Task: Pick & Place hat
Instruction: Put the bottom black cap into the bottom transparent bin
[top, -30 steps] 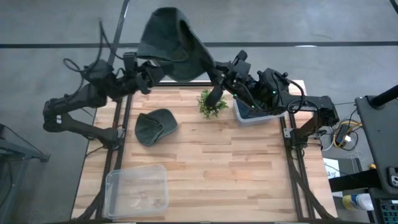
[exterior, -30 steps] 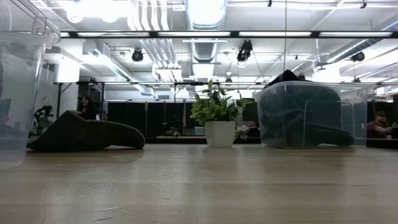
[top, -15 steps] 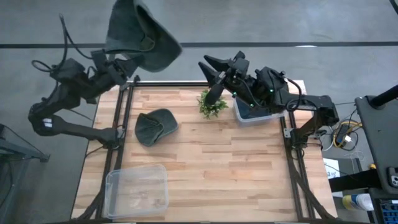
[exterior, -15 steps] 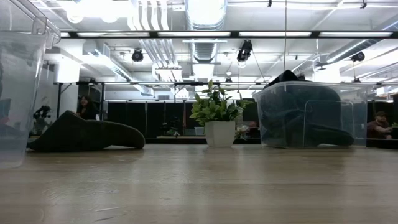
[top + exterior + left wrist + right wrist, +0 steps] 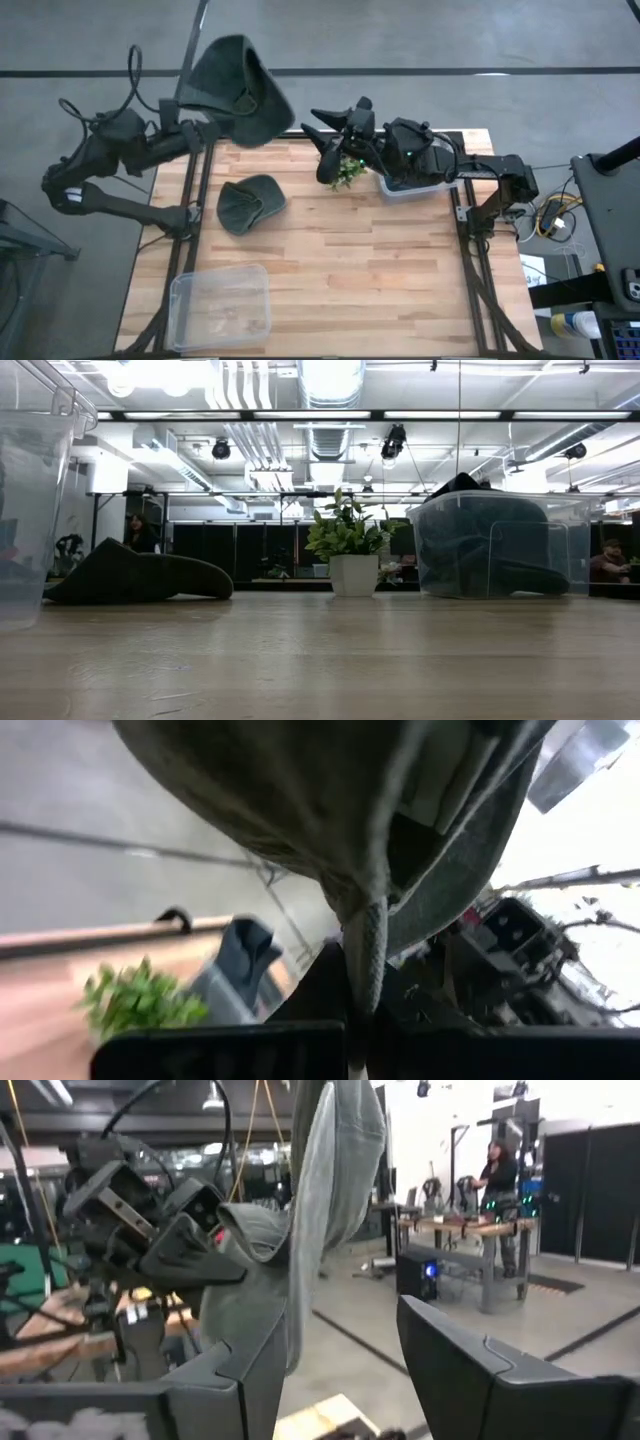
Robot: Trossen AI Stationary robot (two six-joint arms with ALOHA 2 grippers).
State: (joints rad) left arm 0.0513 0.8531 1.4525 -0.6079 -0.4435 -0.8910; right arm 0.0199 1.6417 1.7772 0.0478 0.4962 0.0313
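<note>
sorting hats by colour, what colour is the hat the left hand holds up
Dark grey-green hat, pinched in the left hand; clearest in the high view.

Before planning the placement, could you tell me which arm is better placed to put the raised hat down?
Left. The left gripper is shut on the raised hat, while the right gripper stands open and empty beside the potted plant.

Wooden table [image 5: 340, 270]: hat [image 5: 250, 203], plant [image 5: 343, 168], bins [image 5: 222, 305]

One dark green hat [image 5: 238, 90] hangs in the air above the worktop's [image 5: 330, 270] far left corner, draped and limp. A second green hat [image 5: 249, 202] lies flat and crumpled on the worktop's left half.
</note>
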